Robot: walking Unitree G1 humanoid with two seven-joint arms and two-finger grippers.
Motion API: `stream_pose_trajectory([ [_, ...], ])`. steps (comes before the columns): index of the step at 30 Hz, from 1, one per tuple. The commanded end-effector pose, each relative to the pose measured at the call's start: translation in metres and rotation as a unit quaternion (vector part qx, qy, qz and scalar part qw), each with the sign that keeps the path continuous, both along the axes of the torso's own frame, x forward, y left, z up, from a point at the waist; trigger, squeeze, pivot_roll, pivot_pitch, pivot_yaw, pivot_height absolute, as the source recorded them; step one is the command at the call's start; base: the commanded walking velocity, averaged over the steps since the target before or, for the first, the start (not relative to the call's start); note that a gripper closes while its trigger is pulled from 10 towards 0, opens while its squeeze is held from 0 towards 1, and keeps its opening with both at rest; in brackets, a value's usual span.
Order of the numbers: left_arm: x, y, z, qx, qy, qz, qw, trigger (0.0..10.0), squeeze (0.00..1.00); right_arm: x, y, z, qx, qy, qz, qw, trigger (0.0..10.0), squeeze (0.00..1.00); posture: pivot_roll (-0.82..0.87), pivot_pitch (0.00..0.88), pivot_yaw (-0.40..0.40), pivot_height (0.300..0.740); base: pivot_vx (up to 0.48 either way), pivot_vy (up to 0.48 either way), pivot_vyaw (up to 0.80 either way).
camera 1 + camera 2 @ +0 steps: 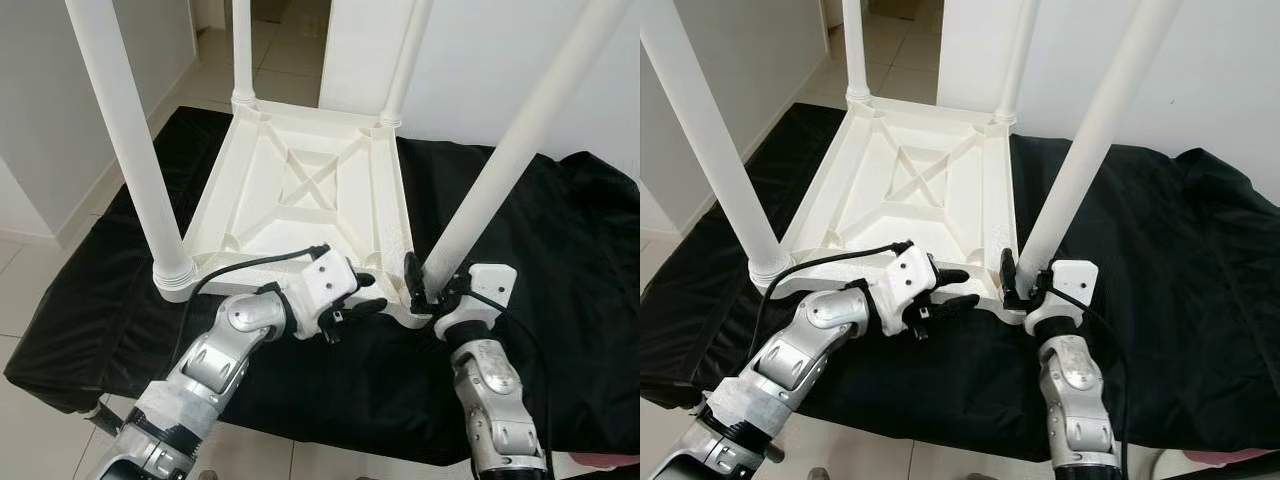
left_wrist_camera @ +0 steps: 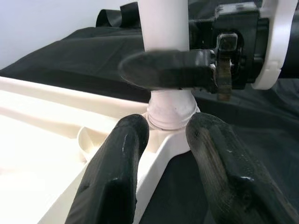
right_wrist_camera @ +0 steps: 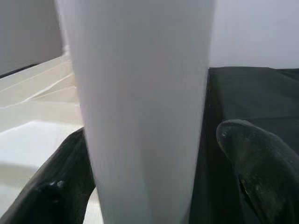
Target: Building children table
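Table (image 1: 300, 185) lies upside down on black cloth (image 1: 560, 260); right gripper (image 1: 425, 285) open around near leg (image 1: 500, 175), left gripper (image 1: 365, 292) spread beside it

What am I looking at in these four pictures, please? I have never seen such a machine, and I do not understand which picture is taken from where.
This is a humanoid robot with two silver arms, each ending in two black fingers. The two wide pictures come from the cameras in its head, looking down. The two close pictures come from cameras on its wrists, looking along the fingers.

In front of it a white plastic children's table lies upside down on a black cloth, its four legs pointing up. The right gripper has its fingers on either side of the near right leg, close to where the leg enters its corner socket. The left gripper is at the table's edge beside that same corner, fingers apart, one on each side of the rim.
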State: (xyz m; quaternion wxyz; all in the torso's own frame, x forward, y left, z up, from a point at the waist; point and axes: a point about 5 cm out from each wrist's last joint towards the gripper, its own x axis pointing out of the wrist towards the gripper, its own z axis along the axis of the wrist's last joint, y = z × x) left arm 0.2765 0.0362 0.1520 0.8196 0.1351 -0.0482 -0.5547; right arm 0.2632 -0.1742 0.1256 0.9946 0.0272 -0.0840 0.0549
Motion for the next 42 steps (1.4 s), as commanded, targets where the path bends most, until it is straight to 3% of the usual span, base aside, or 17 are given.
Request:
stream_pose_trajectory([
  [1,0.002,0.0,0.001,-0.002,-0.006,0.027,1.0,10.0,0.0,0.001,-0.009,-0.005,-0.006,0.005,0.016,1.0,10.0,0.81,-0.09,0.0,-0.096,0.74,0.0,0.0,0.0],
  [2,0.002,0.001,0.0,0.001,-0.005,0.029,1.0,10.0,0.0,0.002,-0.014,-0.007,-0.008,0.007,0.026,1.0,10.0,0.36,-0.09,0.0,-0.096,0.74,0.0,0.0,0.0],
  [3,-0.004,0.001,-0.004,0.011,0.02,-0.005,1.0,10.0,0.0,0.003,-0.019,-0.009,-0.012,0.01,0.051,0.999,10.0,0.0,-0.08,0.0,-0.098,0.74,0.0,0.0,0.0],
  [7,-0.006,0.001,-0.005,0.014,0.028,-0.015,0.999,10.0,0.0,0.003,-0.02,-0.009,-0.013,0.01,0.058,0.998,10.0,0.0,-0.08,0.0,-0.098,0.74,0.0,0.0,0.0],
  [9,-0.009,0.006,-0.004,0.011,0.023,-0.022,0.999,10.0,0.0,0.002,-0.021,-0.012,-0.035,0.021,0.121,0.992,10.0,0.0,-0.06,0.0,-0.106,0.74,0.0,0.0,0.0],
  [14,-0.009,0.01,-0.004,0.016,0.017,-0.018,1.0,10.0,0.0,0.004,-0.026,-0.017,-0.077,0.052,0.205,0.974,10.0,0.0,-0.05,0.0,-0.113,0.74,0.0,0.0,0.0],
  [21,-0.011,0.006,-0.005,0.014,0.022,-0.021,0.999,10.0,0.0,0.015,-0.025,-0.016,-0.119,0.065,0.268,0.954,10.0,0.0,-0.04,0.0,-0.117,0.74,0.0,0.0,0.0],
  [25,-0.012,0.004,-0.005,0.015,0.023,-0.022,0.999,10.0,0.0,0.02,-0.024,-0.015,-0.125,0.064,0.279,0.95,10.0,0.0,-0.04,0.0,-0.117,0.74,0.0,0.0,0.0],
  [26,-0.012,0.004,-0.005,0.017,0.024,-0.023,0.999,10.0,0.0,0.023,-0.025,-0.016,-0.127,0.064,0.28,0.95,6.0,0.0,-0.04,0.0,-0.116,0.74,0.0,0.0,0.0],
  [27,-0.012,0.004,-0.005,0.017,0.024,-0.023,0.999,10.0,0.0,0.023,-0.025,-0.016,-0.127,0.064,0.28,0.95,6.0,0.0,-0.04,0.0,-0.116,0.74,0.0,0.0,0.0],
  [28,-0.012,0.004,-0.005,0.017,0.024,-0.023,0.999,10.0,0.0,0.024,-0.025,-0.017,-0.128,0.065,0.281,0.949,0.6,0.0,-0.04,0.0,-0.116,0.74,0.0,0.0,0.0],
  [29,-0.011,0.004,-0.005,0.018,0.024,-0.023,0.999,10.0,0.0,0.025,-0.025,-0.018,-0.13,0.065,0.286,0.947,0.0,0.0,-0.04,0.0,-0.114,0.74,0.0,0.0,0.0],
  [38,-0.012,0.004,-0.005,0.016,0.024,-0.021,0.999,10.0,0.0,0.023,-0.024,-0.024,-0.134,0.072,0.293,0.944,0.0,0.0,-0.04,0.0,-0.113,0.74,0.0,0.0,0.0],
  [40,-0.013,0.003,-0.004,0.015,0.025,-0.022,0.999,10.0,0.0,0.022,-0.025,-0.025,-0.122,0.075,0.27,0.952,0.0,0.0,-0.04,0.0,-0.112,0.74,0.0,0.0,0.0],
  [41,-0.013,0.003,-0.005,0.014,0.026,-0.022,0.999,10.0,0.0,0.021,-0.025,-0.026,-0.116,0.076,0.264,0.955,9.3,0.0,-0.04,0.0,-0.112,0.74,0.0,0.0,0.0],
  [42,-0.013,0.002,-0.005,0.014,0.026,-0.023,0.999,10.0,0.0,0.02,-0.024,-0.027,-0.112,0.077,0.261,0.956,9.3,0.0,-0.04,0.0,-0.112,0.74,0.0,0.0,0.0],
])
